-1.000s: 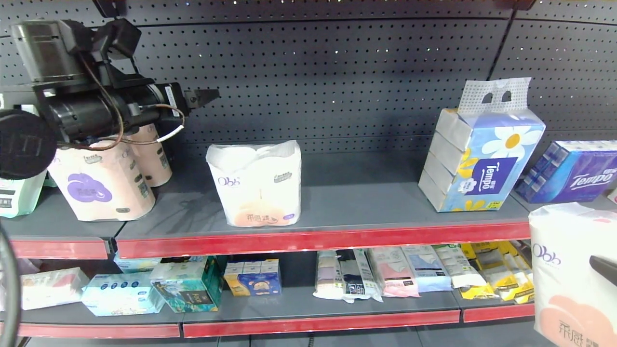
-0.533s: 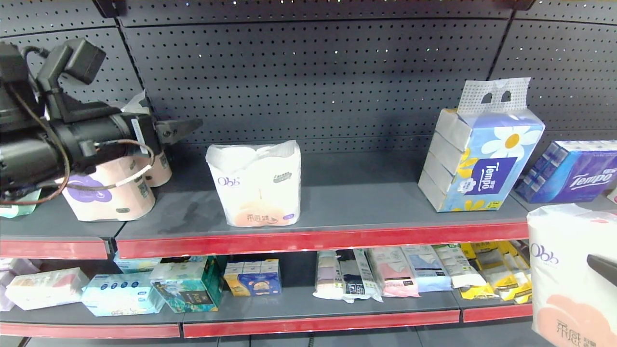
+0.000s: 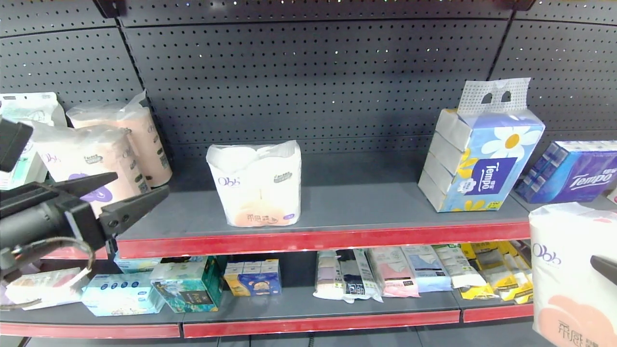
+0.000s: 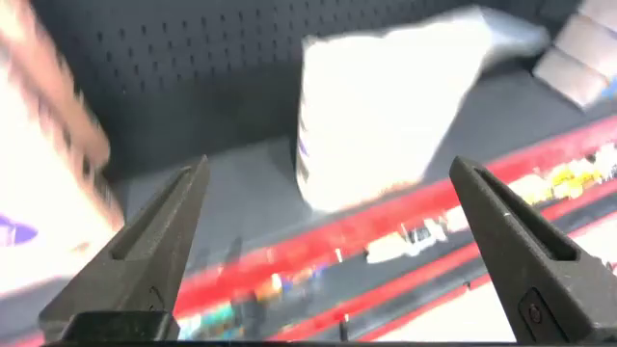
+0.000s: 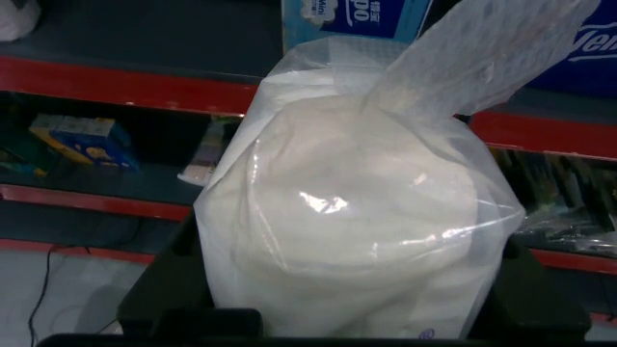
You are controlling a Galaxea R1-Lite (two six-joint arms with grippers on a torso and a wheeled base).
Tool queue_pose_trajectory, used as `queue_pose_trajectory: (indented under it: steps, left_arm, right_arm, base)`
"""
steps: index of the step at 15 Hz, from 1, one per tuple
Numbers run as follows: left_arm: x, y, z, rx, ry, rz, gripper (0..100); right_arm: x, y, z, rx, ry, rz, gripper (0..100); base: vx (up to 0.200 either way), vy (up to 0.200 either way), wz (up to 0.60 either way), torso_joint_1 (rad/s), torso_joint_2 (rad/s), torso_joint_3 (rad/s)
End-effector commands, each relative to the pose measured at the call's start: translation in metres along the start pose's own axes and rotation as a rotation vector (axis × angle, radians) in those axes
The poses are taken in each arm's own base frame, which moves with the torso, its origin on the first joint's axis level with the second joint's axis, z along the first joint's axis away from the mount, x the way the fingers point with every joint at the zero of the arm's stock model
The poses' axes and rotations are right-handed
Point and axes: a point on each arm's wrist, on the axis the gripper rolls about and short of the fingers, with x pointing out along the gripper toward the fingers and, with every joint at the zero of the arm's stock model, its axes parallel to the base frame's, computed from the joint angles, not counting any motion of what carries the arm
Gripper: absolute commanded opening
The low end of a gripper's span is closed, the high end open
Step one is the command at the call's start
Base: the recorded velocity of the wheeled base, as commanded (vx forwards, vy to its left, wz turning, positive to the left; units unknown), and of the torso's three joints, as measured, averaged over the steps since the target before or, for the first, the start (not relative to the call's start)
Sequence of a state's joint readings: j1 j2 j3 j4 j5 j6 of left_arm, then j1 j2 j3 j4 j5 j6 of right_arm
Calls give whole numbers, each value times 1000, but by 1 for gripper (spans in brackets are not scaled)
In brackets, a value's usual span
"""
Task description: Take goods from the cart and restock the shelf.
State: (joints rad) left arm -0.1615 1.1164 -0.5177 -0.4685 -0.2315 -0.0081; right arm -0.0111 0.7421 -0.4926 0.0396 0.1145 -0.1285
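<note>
Head view: left gripper (image 3: 141, 183) open, empty, at shelf (image 3: 318, 239) left front; right gripper (image 5: 352, 280) clamps white roll pack (image 3: 564, 250), near right.

left pincer (image 3: 140, 183) spread wide

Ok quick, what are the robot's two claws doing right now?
Left gripper: open, holding nothing.
Right gripper: shut on the white toilet paper pack.
</note>
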Motion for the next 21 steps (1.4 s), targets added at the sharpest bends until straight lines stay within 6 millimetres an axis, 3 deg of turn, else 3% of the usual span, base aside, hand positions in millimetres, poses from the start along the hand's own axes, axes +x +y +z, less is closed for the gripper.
queue_pose_trajectory:
  steps: [1, 7, 10, 16, 19, 21]
  left_arm:
    - [-44, -10, -21, 12, -49, 6, 100]
    - [-106, -24, -61, 71, -14, 16, 100]
    - [-119, -26, -69, 73, -18, 61, 100]
    - [-141, -26, -87, 52, 24, 328, 100]
    - [-146, -28, -89, 14, 36, 554, 100]
    - [-153, -33, -112, 24, 1, 506, 100]
  right_arm:
    - [-8, 2, 0, -12, -37, 22, 0]
    - [-18, 4, -2, -63, -79, 24, 0]
    - [-21, 4, -2, -78, -88, 20, 0]
    - [-21, 4, -5, -77, -85, 22, 0]
    - [-21, 4, -5, -71, -88, 20, 0]
    - [-24, 5, -5, -69, -103, 18, 0]
  base:
    - [0, 0, 0, 0, 0, 0]
    - [0, 0, 0, 0, 0, 0]
    - [0, 0, 0, 0, 0, 0]
    - [0, 0, 0, 0, 0, 0]
    - [0, 0, 0, 0, 0, 0]
    - [0, 0, 0, 0, 0, 0]
